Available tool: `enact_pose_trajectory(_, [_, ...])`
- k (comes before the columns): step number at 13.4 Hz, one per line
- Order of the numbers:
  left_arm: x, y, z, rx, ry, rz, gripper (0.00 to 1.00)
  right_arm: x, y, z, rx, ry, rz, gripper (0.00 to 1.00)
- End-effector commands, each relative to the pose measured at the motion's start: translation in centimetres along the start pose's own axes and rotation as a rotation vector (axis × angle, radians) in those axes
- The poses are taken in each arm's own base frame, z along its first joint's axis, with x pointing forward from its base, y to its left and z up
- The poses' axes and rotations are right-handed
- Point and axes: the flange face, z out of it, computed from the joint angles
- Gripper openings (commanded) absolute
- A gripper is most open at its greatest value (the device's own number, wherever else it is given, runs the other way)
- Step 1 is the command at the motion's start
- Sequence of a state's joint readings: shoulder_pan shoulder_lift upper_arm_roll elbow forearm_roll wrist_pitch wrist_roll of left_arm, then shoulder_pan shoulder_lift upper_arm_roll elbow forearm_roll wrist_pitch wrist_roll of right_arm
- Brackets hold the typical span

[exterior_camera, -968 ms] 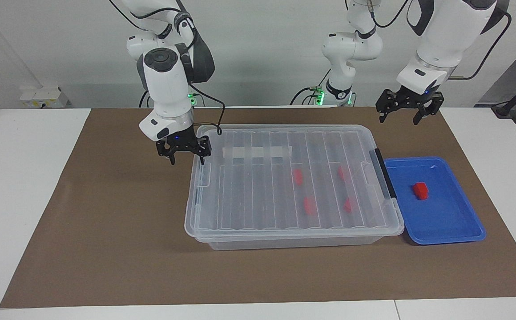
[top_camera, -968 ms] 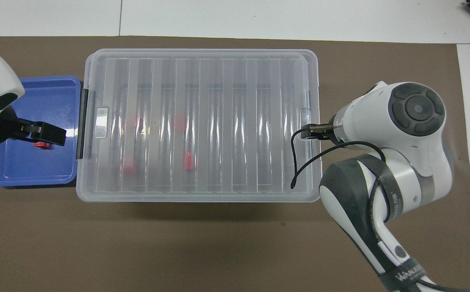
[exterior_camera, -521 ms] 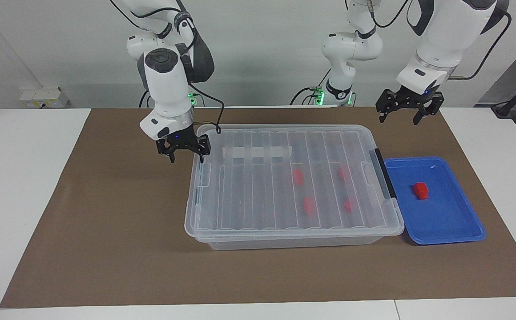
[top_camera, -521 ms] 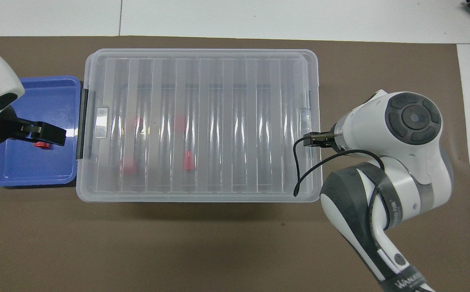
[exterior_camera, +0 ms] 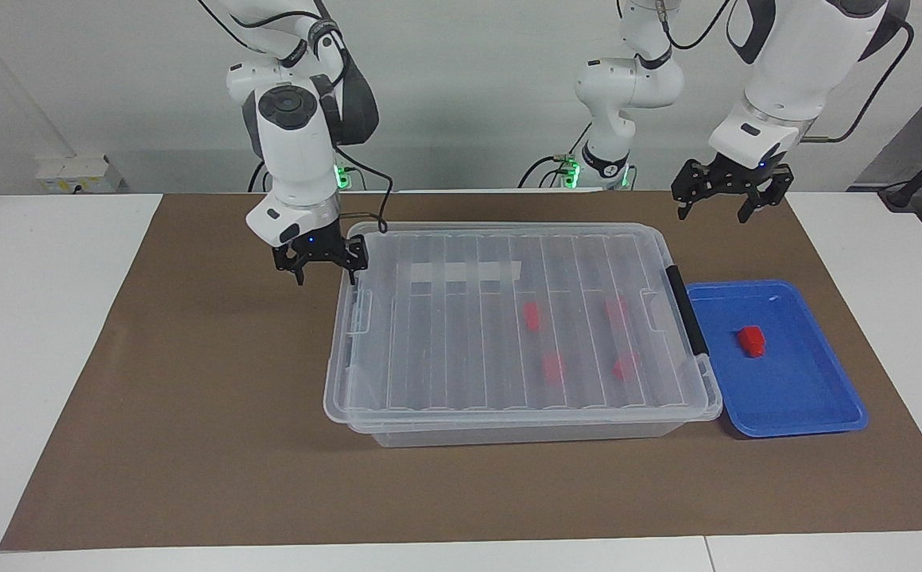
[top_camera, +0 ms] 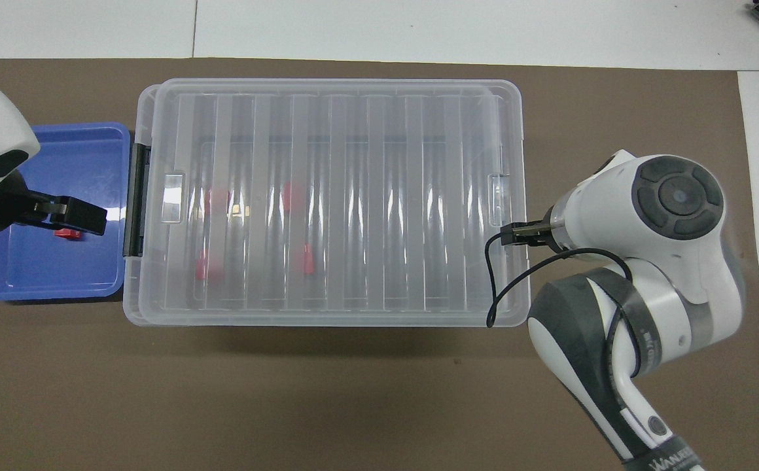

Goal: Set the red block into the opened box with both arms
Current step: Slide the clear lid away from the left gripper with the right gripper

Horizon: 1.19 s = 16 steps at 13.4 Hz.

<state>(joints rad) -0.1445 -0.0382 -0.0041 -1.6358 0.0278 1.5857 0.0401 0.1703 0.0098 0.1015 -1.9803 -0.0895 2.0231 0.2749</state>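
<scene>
One red block [exterior_camera: 751, 340] [top_camera: 65, 233] lies in the blue tray [exterior_camera: 811, 397] [top_camera: 59, 275]. The clear box [exterior_camera: 509, 431] has its ribbed lid [exterior_camera: 461, 342] [top_camera: 386, 196] on top, slid askew and a little raised at the right arm's end. Several more red blocks [exterior_camera: 532, 315] show through the lid. My right gripper [exterior_camera: 324, 272] is open, with one fingertip [exterior_camera: 352, 274] at the lid's rim at that end; in the overhead view its own wrist mostly hides it. My left gripper [exterior_camera: 730, 208] [top_camera: 91, 221] hangs open and empty, high over the tray.
The blue tray sits against the box's black handle [exterior_camera: 685, 318] at the left arm's end. A black cable [top_camera: 494, 294] from the right wrist droops over the lid's corner. Brown mat [exterior_camera: 191, 445] surrounds the box.
The right gripper has drawn back toward the right arm's end and the robots. The lid's end slid with it. The left arm has not moved.
</scene>
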Motion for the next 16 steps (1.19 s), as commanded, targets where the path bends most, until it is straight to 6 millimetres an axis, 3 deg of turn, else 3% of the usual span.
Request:
enact_pose_trajectory(1, [-0.8,-0.1,-0.1,-0.014,0.006,-0.008,1.00,-1.1,3.1,-0.1,-0.033,-0.018,-0.042,0.95])
enact_pose_trajectory(9, [-0.8,-0.1,-0.1,-0.014,0.006,-0.008,1.00,-0.7,11.2,0.1,-0.036,-0.055,-0.175,0.95])
enact_pose_trajectory(13, [-0.8,-0.1,-0.1,-0.014,0.006,-0.008,1.00,-0.7,12.5,0.3,-0.036,-0.056,-0.165,0.96])
enact_pose_trajectory(16, [-0.8,-0.1,-0.1,-0.014,0.006,-0.008,1.00,-0.7,14.8,0.4,-0.035,-0.056,-0.170,0.96])
